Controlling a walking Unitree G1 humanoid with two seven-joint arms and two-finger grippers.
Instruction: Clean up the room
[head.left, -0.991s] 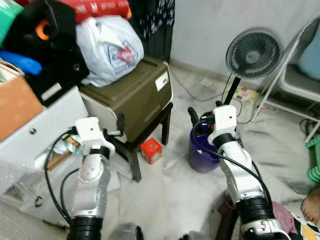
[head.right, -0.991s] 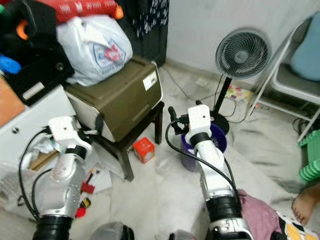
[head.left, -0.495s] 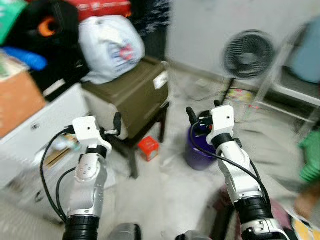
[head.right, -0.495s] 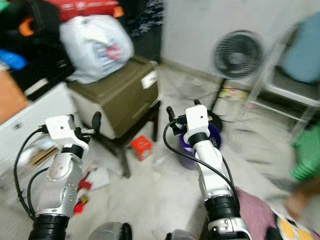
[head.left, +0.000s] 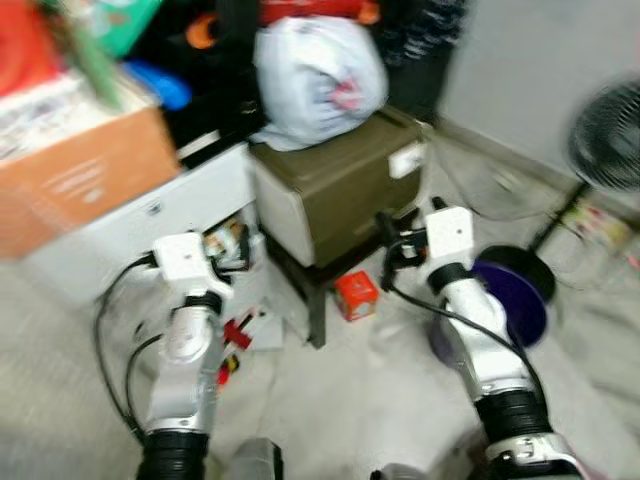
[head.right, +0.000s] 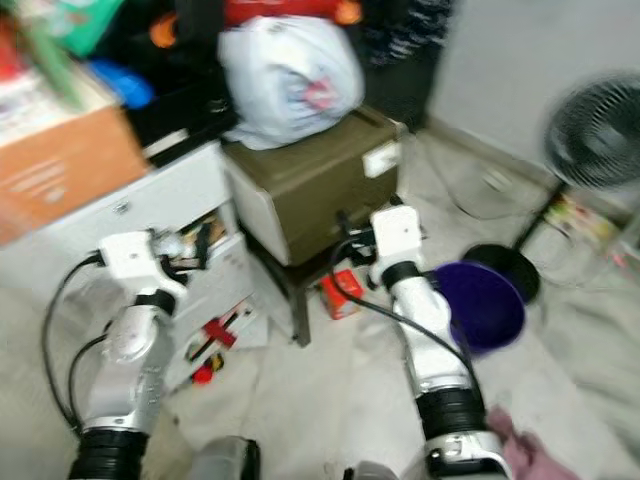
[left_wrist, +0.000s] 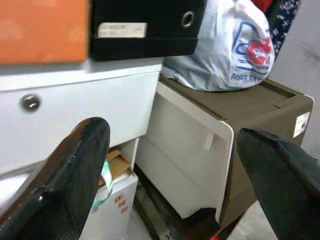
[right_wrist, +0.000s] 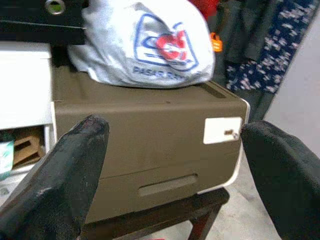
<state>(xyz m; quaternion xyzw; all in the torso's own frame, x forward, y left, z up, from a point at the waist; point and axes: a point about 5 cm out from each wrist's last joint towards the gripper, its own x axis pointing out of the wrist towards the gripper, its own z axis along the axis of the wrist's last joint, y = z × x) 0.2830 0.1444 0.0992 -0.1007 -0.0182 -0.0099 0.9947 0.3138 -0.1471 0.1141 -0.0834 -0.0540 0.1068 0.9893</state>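
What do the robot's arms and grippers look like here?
Both arms are silver, jointed metal with black collars near the base. A white boxy wrist housing tops each, with loose black cables looping alongside. The left gripper and right gripper each have two long, matte black fingers.

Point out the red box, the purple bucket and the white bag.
red box (head.left: 356, 295), left eye view, on its front face.
purple bucket (head.right: 482, 305), right eye view, on its inner wall.
white bag (right_wrist: 145, 45), right wrist view, beside its printed logo.
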